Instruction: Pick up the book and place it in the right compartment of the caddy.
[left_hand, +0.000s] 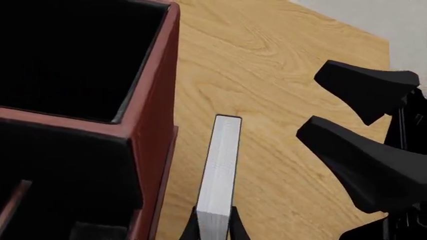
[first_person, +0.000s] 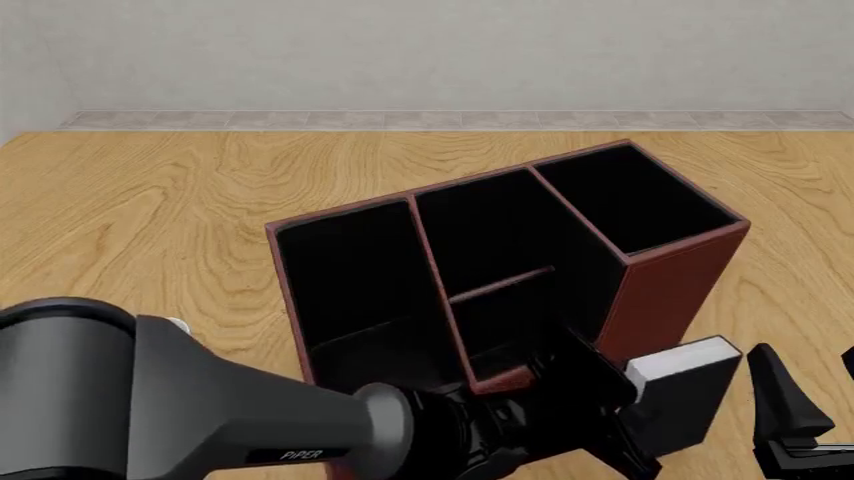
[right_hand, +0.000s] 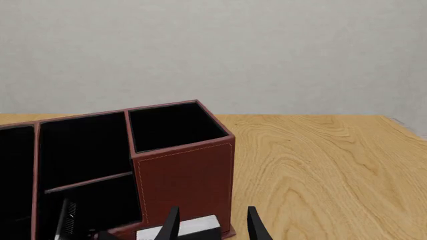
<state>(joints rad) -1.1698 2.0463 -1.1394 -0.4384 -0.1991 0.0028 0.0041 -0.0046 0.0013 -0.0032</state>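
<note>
**Book clamped beside the caddy's tall end**

Pale wood tabletop (first_person: 200, 220) fills my front view, with a plain grey wall behind it. On it sits the caddy (first_person: 667, 290), reddish-brown outside and black inside, its sections running across the view. Its right compartment (first_person: 634, 200), the squarish one with the tallest walls, is at the far right end, and I see nothing in it.

My left arm reaches in low from the left and crosses in front of the caddy. Its gripper, the left gripper (left_hand: 213, 227), is clenched on the book (left_hand: 223, 170): in the left wrist view one finger presses each black cover, with the white page edges facing the camera. The book is held on edge, outside the caddy, just beside the tall red wall of that end section. In the front view the book (first_person: 687, 385) shows near the caddy's front right corner, lower than the compartment's rim.

My right gripper (right_hand: 210, 225) hangs just to the right of the book, fingers spread apart and holding nothing. From the right wrist view I see the book's pages between and beyond its fingertips.
</note>
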